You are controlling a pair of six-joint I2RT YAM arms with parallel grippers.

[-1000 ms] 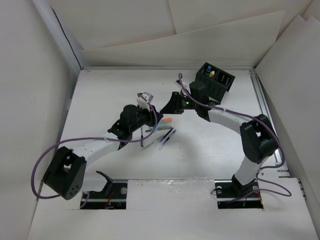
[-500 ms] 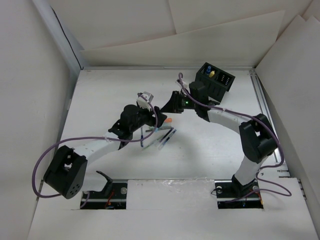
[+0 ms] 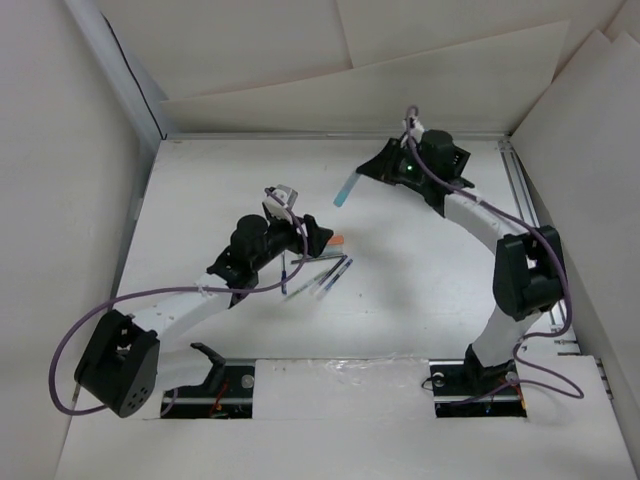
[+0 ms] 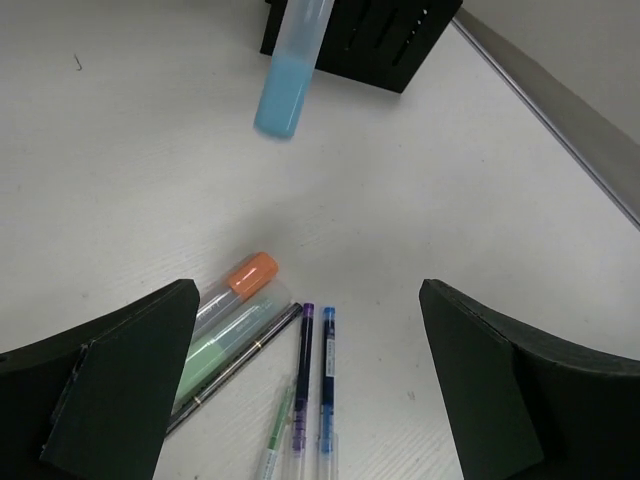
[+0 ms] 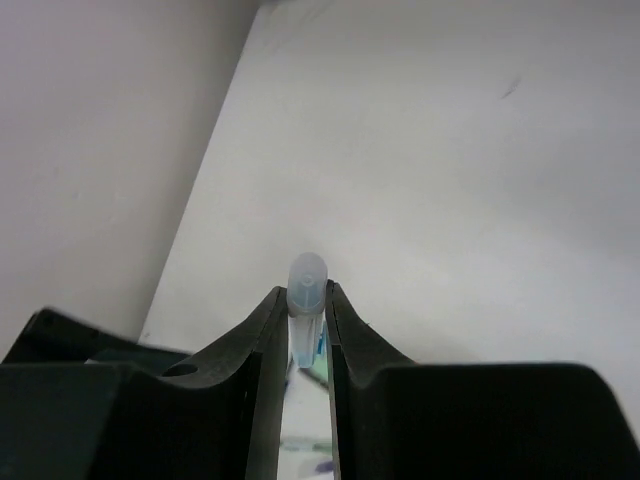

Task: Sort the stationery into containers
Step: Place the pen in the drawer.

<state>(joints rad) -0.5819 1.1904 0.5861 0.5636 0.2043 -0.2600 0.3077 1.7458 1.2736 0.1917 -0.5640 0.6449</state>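
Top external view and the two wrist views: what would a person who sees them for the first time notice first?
First, the light blue marker, pinched in the right gripper and hanging in the air above the far part of the table, near the black organiser box. Next, the left gripper, wide open above a small heap of pens on the middle of the table, among them an orange-capped marker.

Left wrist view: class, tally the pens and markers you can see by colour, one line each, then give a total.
light blue marker: 1
orange-capped marker: 1
pale green marker: 1
thin dark pen: 1
purple pen: 1
blue pen: 1
thin green pen: 1
Total: 7
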